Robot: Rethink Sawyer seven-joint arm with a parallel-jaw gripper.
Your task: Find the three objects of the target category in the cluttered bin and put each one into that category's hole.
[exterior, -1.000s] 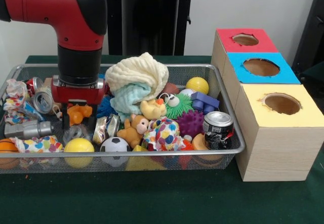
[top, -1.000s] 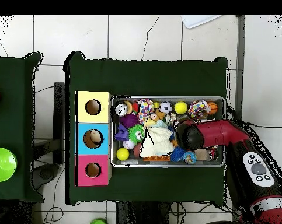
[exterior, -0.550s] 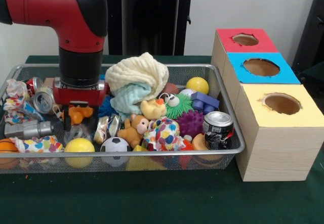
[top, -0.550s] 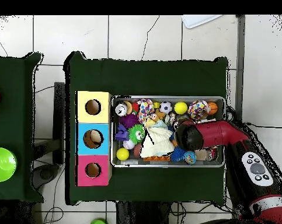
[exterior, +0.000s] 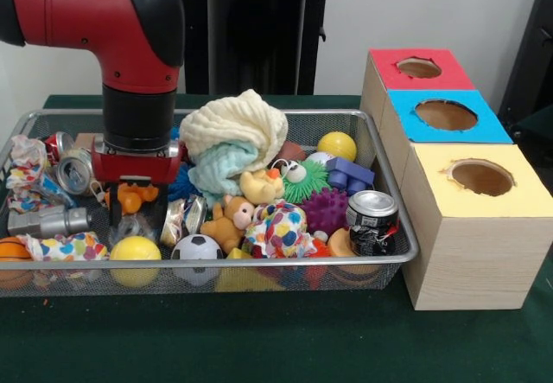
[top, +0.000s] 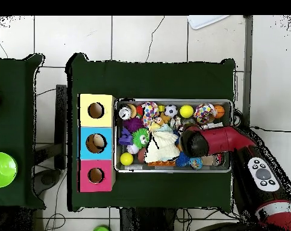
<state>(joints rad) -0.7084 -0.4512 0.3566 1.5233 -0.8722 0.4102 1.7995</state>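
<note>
The tool (exterior: 136,200) is open around a small orange toy (exterior: 136,195) that still lies in the bin (exterior: 393,227). Lifted clear, it could be carried to a hole (exterior: 481,177).

Black-and-white ball (exterior: 195,247), yellow ball (exterior: 135,249)

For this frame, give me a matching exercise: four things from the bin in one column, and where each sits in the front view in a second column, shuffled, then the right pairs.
Things:
1. soda can
2. soccer ball
3. orange toy
4. cream cloth

Places:
A. between the gripper's fingers
B. heaped at the middle of the bin, above the other things
C. upright in the bin's near right corner
D. against the near wall, just right of the yellow ball

Pairs: 1-C, 2-D, 3-A, 4-B
</note>
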